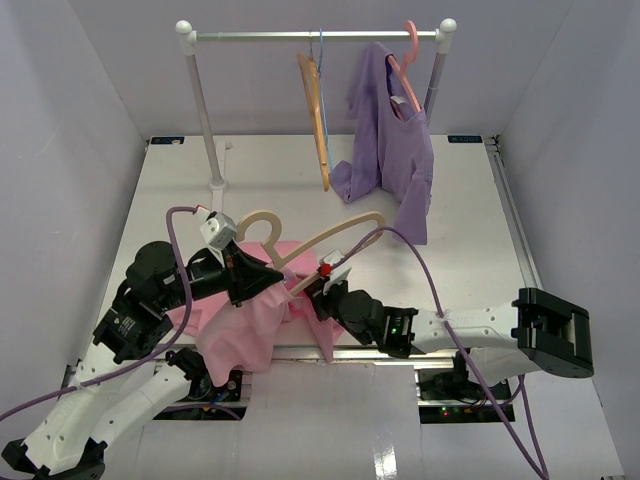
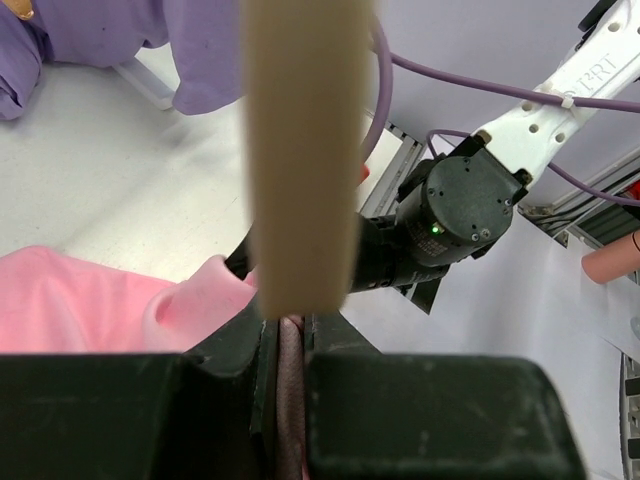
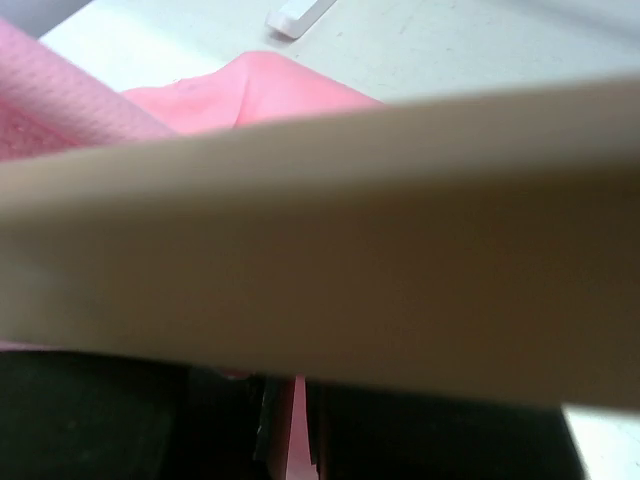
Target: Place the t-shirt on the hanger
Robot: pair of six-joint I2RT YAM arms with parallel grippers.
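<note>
The pink t-shirt (image 1: 248,325) lies bunched at the table's near edge, partly hanging over it. The beige hanger (image 1: 318,240) lies slanted over the shirt's upper part, its hook (image 1: 252,222) to the left. My left gripper (image 1: 262,276) is shut on a fold of the t-shirt (image 2: 110,300); dusky pink cloth shows between the jaws of this gripper (image 2: 290,360), just under the hanger bar (image 2: 300,150). My right gripper (image 1: 316,290) faces it from the right. It is shut on the t-shirt (image 3: 260,85), with a pink strip pinched in the right gripper (image 3: 295,425) below the hanger bar (image 3: 330,270).
A clothes rack (image 1: 205,110) stands at the back of the table. An orange hanger (image 1: 316,110) hangs from it, and so does a purple shirt (image 1: 395,160) on a pink hanger (image 1: 405,60). The purple shirt's hem hangs above the table close behind the beige hanger.
</note>
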